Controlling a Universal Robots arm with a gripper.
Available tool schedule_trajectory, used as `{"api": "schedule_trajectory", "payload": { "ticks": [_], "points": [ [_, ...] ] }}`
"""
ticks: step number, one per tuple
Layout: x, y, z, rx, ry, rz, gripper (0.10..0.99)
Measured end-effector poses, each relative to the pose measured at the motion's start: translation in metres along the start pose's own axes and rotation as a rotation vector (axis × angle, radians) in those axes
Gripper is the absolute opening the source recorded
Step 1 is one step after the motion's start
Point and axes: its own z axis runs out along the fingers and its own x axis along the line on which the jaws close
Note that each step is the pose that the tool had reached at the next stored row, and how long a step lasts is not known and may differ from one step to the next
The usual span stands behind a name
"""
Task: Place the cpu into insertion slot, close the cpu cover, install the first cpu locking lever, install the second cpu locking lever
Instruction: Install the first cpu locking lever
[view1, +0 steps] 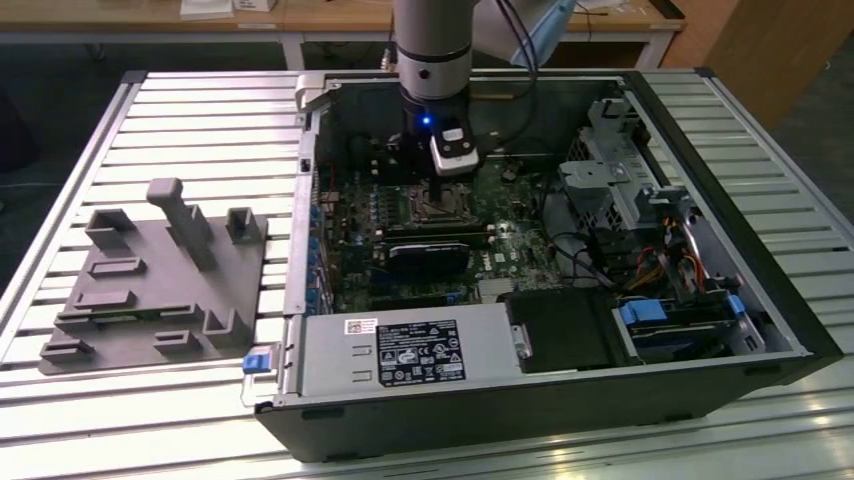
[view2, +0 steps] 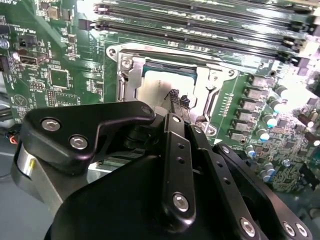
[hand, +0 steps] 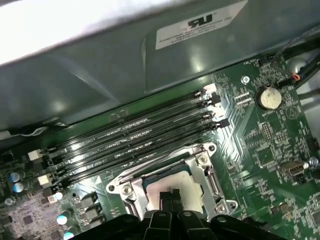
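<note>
Grey-brown metal of the cpu (view2: 165, 85) lies flat in the slot (hand: 172, 187), framed by the silvery cover (view2: 131, 75), so seating appears done. Directly above the cpu, the gripper (view2: 178, 98) hangs with jaws nearly closed, gripping nothing. Around the slot, the open case (view1: 747, 290) holds the green board (hand: 270, 140).

A grey moulded fixture (view1: 154, 285) lies on the slatted table (view1: 200, 110) beside the open computer case (view1: 747, 260).

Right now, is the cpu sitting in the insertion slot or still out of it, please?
In: the cpu lies flat inside the insertion slot, with the gripper just above it.
</note>
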Motion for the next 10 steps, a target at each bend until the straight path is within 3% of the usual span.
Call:
{"api": "schedule_trajectory", "payload": {
  "ticks": [5,10],
  "points": [
    [-0.0016,0.0006,0.0011,0.000,0.0001,-0.043,0.106],
    [-0.0019,0.0006,-0.0016,0.008,-0.0030,-0.067,0.106]
  ]
}}
